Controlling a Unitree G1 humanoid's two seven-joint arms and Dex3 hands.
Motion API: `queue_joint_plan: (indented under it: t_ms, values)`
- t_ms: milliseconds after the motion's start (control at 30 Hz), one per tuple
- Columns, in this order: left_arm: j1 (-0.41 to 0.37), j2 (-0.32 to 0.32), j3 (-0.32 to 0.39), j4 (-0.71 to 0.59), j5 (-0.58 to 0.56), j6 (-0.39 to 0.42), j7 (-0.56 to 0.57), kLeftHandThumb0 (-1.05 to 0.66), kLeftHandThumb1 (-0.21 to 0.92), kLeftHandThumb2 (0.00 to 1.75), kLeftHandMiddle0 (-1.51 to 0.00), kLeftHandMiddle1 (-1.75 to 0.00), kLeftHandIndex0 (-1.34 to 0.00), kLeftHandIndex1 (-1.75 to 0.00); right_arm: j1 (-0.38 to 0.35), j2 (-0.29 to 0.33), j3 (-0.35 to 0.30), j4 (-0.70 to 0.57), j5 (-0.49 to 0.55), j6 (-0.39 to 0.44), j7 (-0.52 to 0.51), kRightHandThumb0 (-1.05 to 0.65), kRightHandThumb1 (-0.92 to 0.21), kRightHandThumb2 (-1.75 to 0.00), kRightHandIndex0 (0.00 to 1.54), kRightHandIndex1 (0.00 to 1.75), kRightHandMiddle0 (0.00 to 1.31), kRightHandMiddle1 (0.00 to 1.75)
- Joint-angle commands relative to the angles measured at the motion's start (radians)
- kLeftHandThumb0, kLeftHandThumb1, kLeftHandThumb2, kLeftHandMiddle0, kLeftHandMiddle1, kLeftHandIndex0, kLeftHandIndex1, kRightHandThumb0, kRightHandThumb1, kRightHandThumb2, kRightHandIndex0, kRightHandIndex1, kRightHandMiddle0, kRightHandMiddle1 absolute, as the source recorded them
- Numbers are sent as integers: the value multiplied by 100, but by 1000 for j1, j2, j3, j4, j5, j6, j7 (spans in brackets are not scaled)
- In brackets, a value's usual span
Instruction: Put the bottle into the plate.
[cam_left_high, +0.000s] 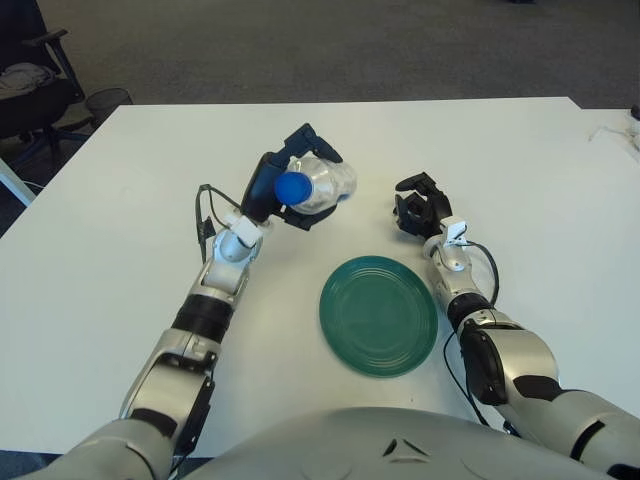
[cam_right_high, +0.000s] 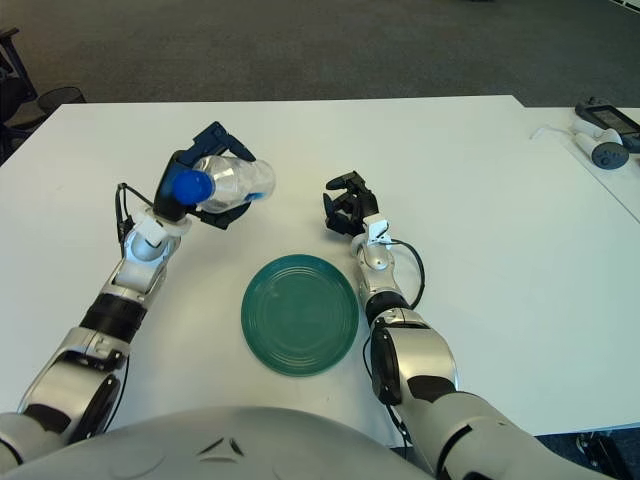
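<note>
Bottle: clear plastic, blue cap. Held off the white table, tilted nearly flat, cap end toward the robot. It sits inside the curled fingers of the left hand, which wrap its body from above and below.

Left hand: raised above the table, fingers clenched around the bottle, arm reaching forward from the lower left.

Plate: round, dark green, flat on the table, nothing on it. It lies nearer the robot than the bottle and to the right of the left hand's fingers, well apart from them.

Right hand: shows just beyond the plate's far right edge, fingers curled inward, nothing between them.

Cables: black, looped along both wrists.

Small devices: at the table's far right edge, well away from both hands.
</note>
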Motion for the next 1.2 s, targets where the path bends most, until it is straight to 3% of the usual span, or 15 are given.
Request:
queue_joint_plan:
  t_ms: [0,233,433,733,967,1167]
  values:
    - [56,23,-34,-89,-35,59,-87,-48,29,134,-115,-175,-62,-175,147,23,1,131,-9,190,-19,0,-56,-92,51,164,39,151]
    - [96,34,-55,-100,-10,51,-157,-48,29,134,-114,-175,-62,-175,158,27,-5,129,-1,155,3,0,-56,-91,52,162,41,148]
    - [65,76,-61,-72,59,-1,-220,-48,29,134,-114,-175,-62,-175,162,32,-19,130,11,136,14,0,-52,-92,57,158,45,145]
    - [-18,133,-92,-84,151,43,-316,-47,31,132,-113,-175,-61,-175,146,42,-17,129,5,174,5,0,-50,-93,62,155,47,143]
    - [-134,93,-135,13,401,-42,-219,-48,30,134,-115,-175,-62,-175,150,46,-18,129,4,179,-25,0,-50,-93,62,154,47,144]
    - [-241,83,-193,105,686,-35,-54,-49,27,137,-117,-175,-65,-175,154,42,9,125,-27,148,-55,0,-54,-85,59,142,49,150]
